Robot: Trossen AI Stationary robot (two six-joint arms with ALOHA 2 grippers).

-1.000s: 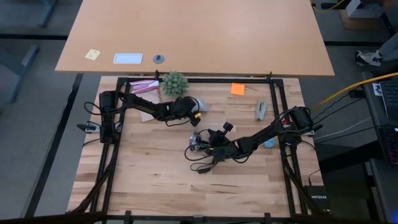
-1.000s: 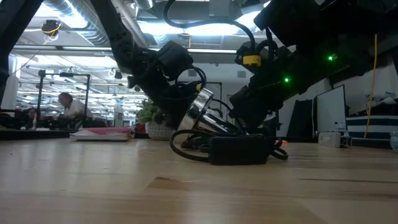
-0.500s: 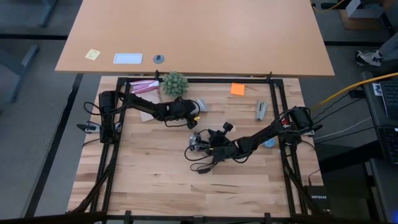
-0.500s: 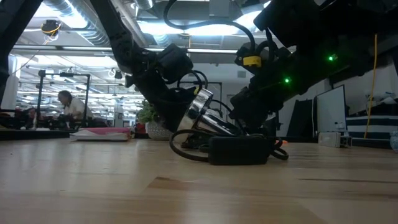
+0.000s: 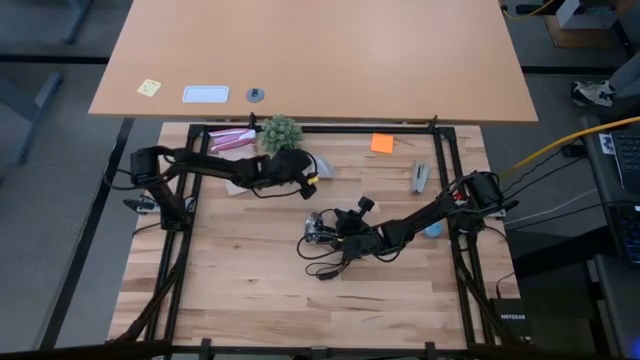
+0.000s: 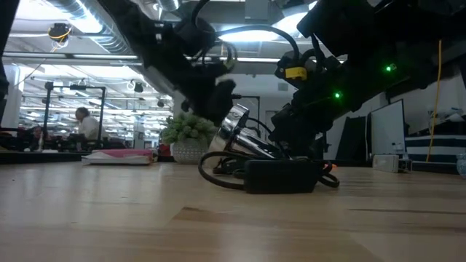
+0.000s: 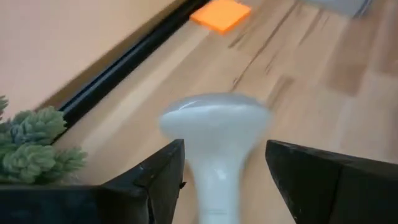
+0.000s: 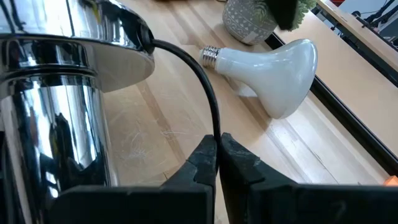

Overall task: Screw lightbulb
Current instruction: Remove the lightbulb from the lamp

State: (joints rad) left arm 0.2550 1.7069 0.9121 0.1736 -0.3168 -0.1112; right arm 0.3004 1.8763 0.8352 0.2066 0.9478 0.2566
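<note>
The white lightbulb [image 8: 273,65] lies on its side on the table beside the little green plant [image 5: 281,131], its screw base [image 8: 210,56] pointing toward the chrome socket [image 8: 56,93]. My left gripper [image 7: 224,162] hangs open above the lightbulb [image 7: 214,124], one finger to each side of its neck and not touching it. My right gripper [image 8: 217,155] is shut at the socket's black cord. The socket [image 6: 237,127] lies tilted on the table, its open mouth facing up and to the left. My right gripper pinches the socket's black cord [image 8: 214,127] between its two fingertips, a short way from where the cord leaves the socket. The fingers come in slanting down from the table's right side. The cord arcs slack from the socket [image 5: 318,225], which rests tilted on the table.
The cord's loops and a black adapter box [image 6: 280,175] lie in front of the socket. An orange note [image 5: 381,143], a grey object [image 5: 420,177], a pink packet [image 5: 232,138] and a light-blue object [image 5: 433,231] sit around the table's edges.
My left gripper has risen from low beside the socket and drawn a little toward the table's far edge, rolling slightly. The lightbulb has stayed lying by the plant. My right gripper and the socket have kept still.
</note>
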